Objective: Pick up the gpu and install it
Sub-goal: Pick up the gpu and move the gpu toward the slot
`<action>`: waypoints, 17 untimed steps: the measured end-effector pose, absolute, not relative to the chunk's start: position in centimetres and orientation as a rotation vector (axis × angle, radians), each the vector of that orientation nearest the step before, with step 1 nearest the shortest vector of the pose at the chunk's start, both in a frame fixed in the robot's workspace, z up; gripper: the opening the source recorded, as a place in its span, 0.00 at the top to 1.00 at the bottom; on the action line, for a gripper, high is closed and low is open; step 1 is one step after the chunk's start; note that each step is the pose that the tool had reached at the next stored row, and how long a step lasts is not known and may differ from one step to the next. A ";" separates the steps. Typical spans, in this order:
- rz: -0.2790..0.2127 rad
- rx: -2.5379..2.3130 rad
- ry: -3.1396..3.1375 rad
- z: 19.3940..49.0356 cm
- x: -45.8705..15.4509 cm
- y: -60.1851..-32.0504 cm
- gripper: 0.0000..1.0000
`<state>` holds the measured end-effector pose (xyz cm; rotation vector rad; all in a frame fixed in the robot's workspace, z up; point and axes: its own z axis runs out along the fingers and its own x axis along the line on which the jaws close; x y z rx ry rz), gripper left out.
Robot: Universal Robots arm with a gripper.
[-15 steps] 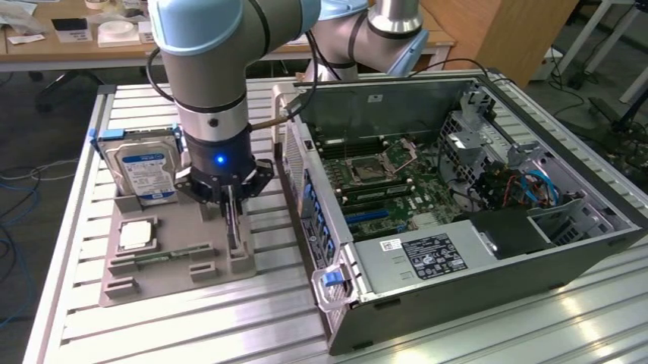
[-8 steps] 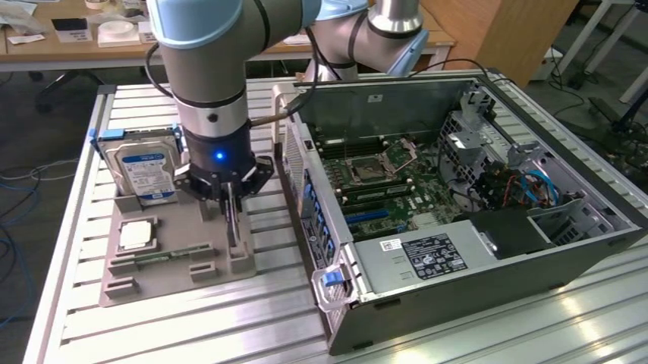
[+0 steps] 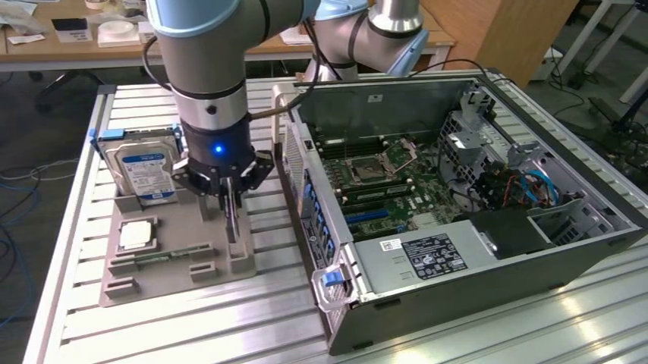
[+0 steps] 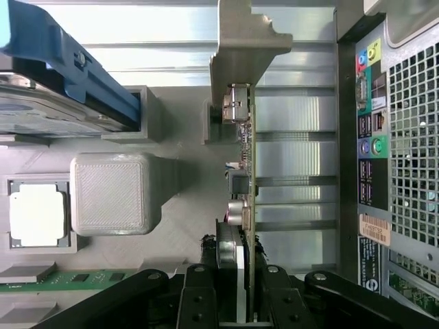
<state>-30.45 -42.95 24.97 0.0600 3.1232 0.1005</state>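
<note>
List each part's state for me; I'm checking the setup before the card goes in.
gripper: closed on the graphics card
graphics card: standing on edge in the gray tray, gripped
hard drive: upright in its tray slot
processor: lying flat in its tray recess
memory stick: seated in its tray slot
computer case: on its side, side panel off

Beside the gpu (image 4: 245,164) we see a grey block (image 4: 110,194) and the upright hard drive (image 3: 142,171) crowding one side; bare table (image 4: 295,137) lies open toward the computer case (image 3: 486,296).
</note>
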 end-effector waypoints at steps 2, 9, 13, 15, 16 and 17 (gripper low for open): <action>0.102 0.060 3.123 25.1 -30.5 -43.0 0.72; 0.105 0.060 3.123 25.8 -30.5 -43.0 0.72; 0.105 0.060 3.123 26.4 -30.5 -43.0 0.72; 0.105 0.060 3.123 26.8 -30.5 -43.0 0.72; 0.106 0.060 3.123 26.9 -30.5 -43.0 0.72; 0.106 0.060 3.123 27.1 -30.5 -43.0 0.72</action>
